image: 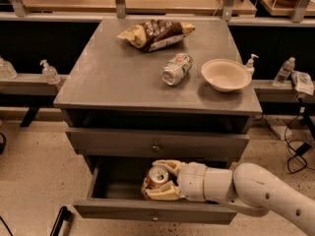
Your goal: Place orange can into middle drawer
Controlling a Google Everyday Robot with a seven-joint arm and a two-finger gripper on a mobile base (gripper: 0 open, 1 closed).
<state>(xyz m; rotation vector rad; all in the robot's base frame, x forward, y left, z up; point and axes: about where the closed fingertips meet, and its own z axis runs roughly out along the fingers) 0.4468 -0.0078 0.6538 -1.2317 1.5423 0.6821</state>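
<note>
I'm gripping the small orange-copper soda can (158,175) in my cream two-finger gripper (159,182), fingers closing around it, inside the pulled-out wide grey middle drawer (123,211), just behind its front panel.

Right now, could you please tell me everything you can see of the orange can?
The orange can shows mostly its silver top with a pull tab, ringed by a copper-orange metal wall. It stands roughly upright, top toward the camera, inside the open middle drawer. The gripper, reaching in from the right of the picture, is closed around it. Whether its base touches the drawer floor is hidden.
</note>
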